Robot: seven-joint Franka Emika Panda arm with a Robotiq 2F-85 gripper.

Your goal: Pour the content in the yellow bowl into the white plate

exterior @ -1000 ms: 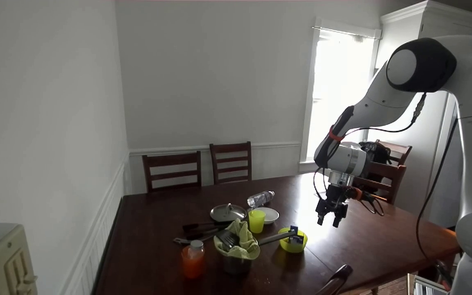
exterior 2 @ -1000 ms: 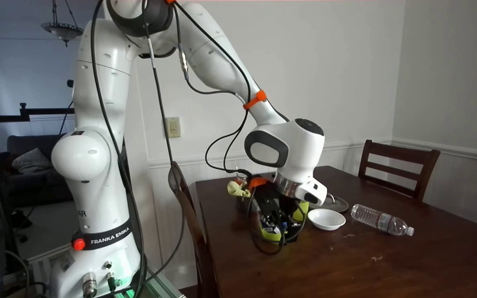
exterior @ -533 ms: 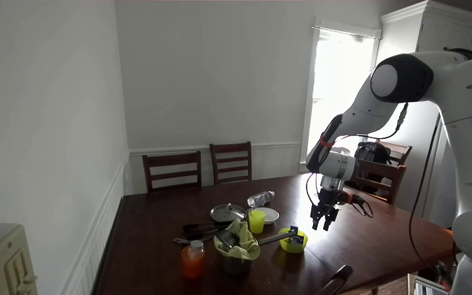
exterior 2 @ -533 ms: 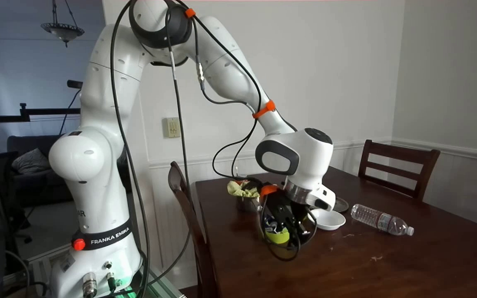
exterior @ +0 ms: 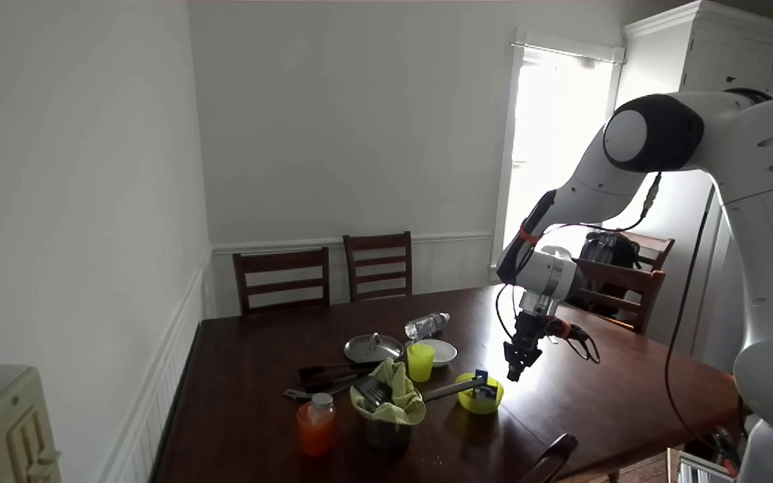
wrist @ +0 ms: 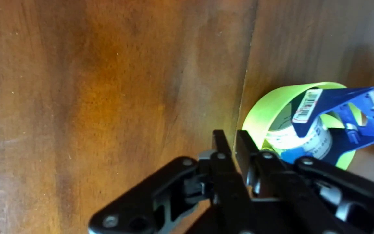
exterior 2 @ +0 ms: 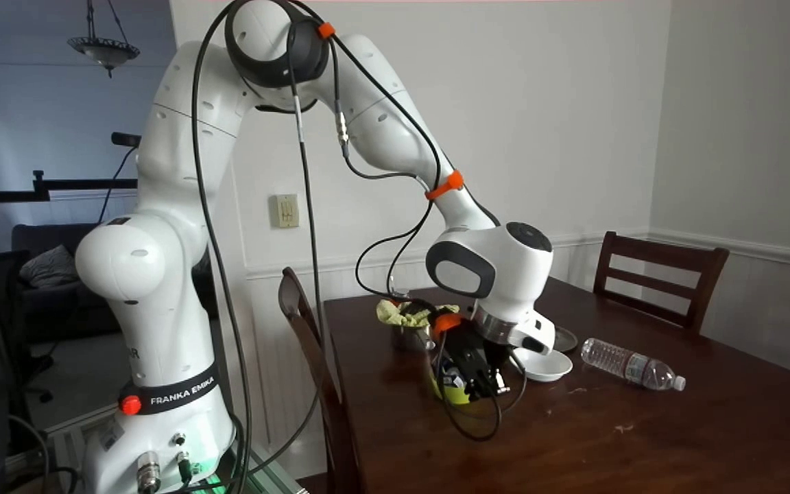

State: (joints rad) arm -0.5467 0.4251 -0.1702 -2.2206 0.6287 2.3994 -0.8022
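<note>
- Found bowl upright on table — with blue dispenser inside, jutting past rim.
- Saw gripper above table, near bowl, with fingers narrow — only slim gap between tips.
- Spotted plate apart from bowl, near yellow cup and bottle.

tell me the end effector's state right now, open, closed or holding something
End effector: open, but only by a narrow gap, holding nothing.

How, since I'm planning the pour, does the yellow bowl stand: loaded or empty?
Loaded: the wrist view shows a blue tape dispenser partly inside the yellow bowl, jutting past its rim.
</note>
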